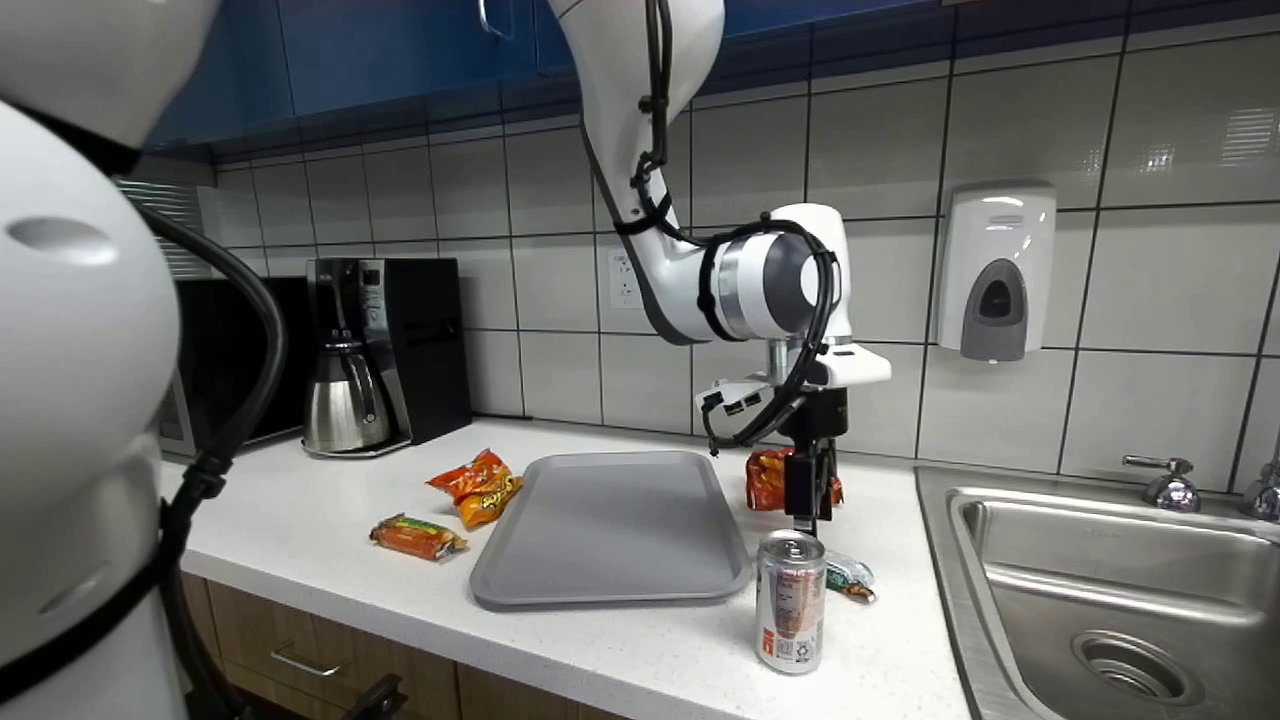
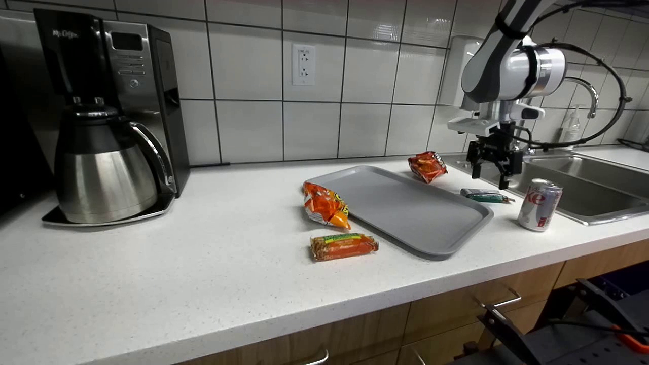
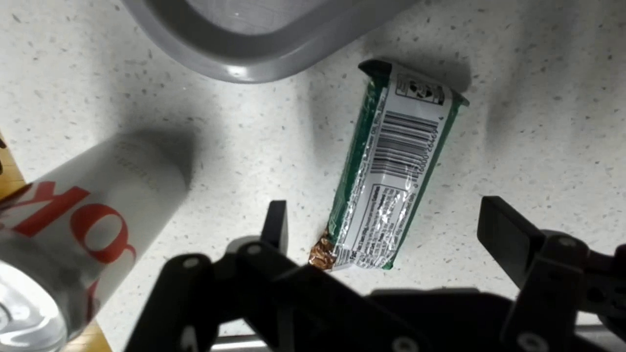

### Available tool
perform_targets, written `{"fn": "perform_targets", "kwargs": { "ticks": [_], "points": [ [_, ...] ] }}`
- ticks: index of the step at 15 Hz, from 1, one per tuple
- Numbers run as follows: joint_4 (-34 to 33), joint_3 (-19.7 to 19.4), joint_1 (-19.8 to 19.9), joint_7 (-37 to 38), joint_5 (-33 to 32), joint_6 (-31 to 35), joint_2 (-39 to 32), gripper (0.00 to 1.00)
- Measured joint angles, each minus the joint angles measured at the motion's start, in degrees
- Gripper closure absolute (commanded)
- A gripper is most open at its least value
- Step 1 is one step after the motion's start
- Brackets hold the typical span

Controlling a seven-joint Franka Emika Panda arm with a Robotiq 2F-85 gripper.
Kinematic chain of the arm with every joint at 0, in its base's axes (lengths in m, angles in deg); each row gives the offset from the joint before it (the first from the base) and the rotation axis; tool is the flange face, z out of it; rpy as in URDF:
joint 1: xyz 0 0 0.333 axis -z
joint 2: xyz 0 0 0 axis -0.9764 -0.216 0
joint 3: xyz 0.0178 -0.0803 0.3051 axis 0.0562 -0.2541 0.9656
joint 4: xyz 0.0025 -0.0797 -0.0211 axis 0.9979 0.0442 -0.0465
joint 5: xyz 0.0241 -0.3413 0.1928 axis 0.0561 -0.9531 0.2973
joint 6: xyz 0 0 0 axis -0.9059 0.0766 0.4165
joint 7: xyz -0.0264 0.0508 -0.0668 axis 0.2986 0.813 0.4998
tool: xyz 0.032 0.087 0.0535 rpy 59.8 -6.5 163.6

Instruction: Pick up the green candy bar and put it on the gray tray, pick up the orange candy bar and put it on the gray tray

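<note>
The green candy bar [image 3: 391, 166] lies on the counter with its white barcode side up, slightly slanted in the wrist view. In an exterior view the can partly hides this green bar [image 1: 850, 577]. My gripper [image 3: 384, 220] is open above its near end, one finger to each side and nothing gripped. An exterior view shows the gripper [image 2: 490, 180] pointing down, apart from the bar. The gray tray [image 1: 620, 530] rests flat and bare; its rounded corner [image 3: 239, 66] appears at the top of the wrist view. Beyond the tray's opposite side lies the orange candy bar [image 2: 344, 247].
A soda can [image 3: 98, 210] stands upright close to the green bar and gripper. One orange snack bag [image 2: 325, 205] touches or nearly touches the tray; another red-orange bag [image 2: 427, 166] sits near the wall. The sink [image 1: 1100, 560] borders the counter; a coffee maker [image 1: 400, 350] stands far off.
</note>
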Motion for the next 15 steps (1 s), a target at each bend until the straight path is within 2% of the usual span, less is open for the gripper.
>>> {"fn": "perform_targets", "kwargs": {
  "ticks": [7,15],
  "points": [
    [-4.41,-1.23,-0.84,3.05,0.71,0.15,-5.4,0.0],
    [-4.97,-2.17,-1.85,6.7,0.82,2.44,-7.18,0.0]
  ]
}}
